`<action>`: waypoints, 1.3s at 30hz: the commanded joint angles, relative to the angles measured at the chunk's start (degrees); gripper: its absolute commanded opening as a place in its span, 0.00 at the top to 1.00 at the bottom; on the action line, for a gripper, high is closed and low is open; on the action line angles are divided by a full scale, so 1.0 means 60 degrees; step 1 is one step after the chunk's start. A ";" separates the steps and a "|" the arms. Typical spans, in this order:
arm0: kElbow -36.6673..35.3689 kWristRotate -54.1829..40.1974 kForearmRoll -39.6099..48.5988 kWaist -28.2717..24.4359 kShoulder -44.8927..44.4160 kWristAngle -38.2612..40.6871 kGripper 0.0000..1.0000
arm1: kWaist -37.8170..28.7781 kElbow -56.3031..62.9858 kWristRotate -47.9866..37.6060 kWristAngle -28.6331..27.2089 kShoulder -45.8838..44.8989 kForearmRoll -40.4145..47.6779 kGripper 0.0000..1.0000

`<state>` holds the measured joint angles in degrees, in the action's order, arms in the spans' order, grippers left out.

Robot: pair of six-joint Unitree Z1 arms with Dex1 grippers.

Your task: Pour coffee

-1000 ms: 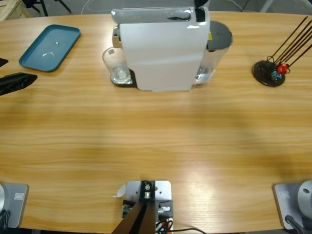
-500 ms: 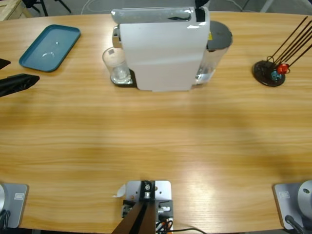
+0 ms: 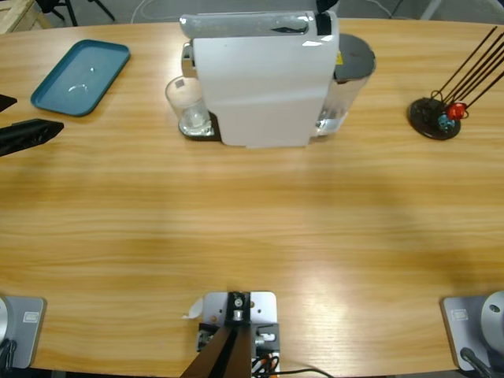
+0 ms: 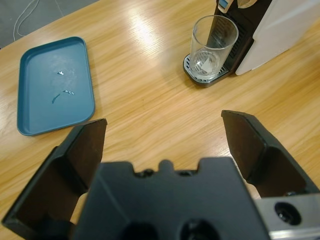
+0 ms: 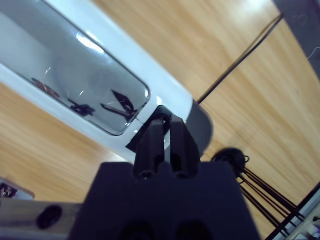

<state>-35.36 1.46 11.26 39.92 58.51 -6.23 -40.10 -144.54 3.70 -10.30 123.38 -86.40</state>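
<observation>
Now the clear glass (image 4: 214, 46) stands on the drip tray of the white machine (image 3: 260, 79); any coffee in it is too faint to tell; the blue tray (image 3: 81, 76) holds only a few wet spots. Left gripper (image 4: 165, 140) is wide apart above the table (image 3: 252, 220); right gripper (image 5: 162, 131) is pressed together at the machine's top; nothing has moved since before

Blue tray (image 3: 80, 77) at the table's (image 3: 252, 220) far left; black stand with sticks (image 3: 435, 118) far right.
</observation>
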 commanded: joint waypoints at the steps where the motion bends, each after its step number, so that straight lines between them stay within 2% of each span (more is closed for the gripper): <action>1: 0.0078 0.0094 0.0085 0.0067 0.0165 0.0131 0.00 | -0.0037 -0.0871 -0.0219 -0.0589 -0.0234 -0.0857 0.00; 9: 0.0078 0.0094 0.0085 0.0070 0.0107 0.0131 0.00 | -0.0034 -0.0590 -0.0403 -0.0273 -0.0322 -0.0936 0.00; 18: 0.0078 0.0094 0.0085 0.0070 0.0063 0.0131 0.00 | -0.0040 0.0696 -0.0717 0.0307 -0.0890 -0.0910 0.00; 24: 0.0078 0.0094 0.0085 0.0070 0.0083 0.0131 0.00 | -0.0040 0.1244 -0.0851 0.0354 -0.1201 -0.0834 0.00; 39: 0.0093 0.0138 0.0085 0.0070 0.0160 0.0145 0.00 | -0.0040 0.1130 -0.0848 0.0345 -0.1198 -0.0834 0.00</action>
<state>-35.40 1.51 11.26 39.93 58.51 -6.23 -40.12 -138.52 -0.70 -8.77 116.64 -86.54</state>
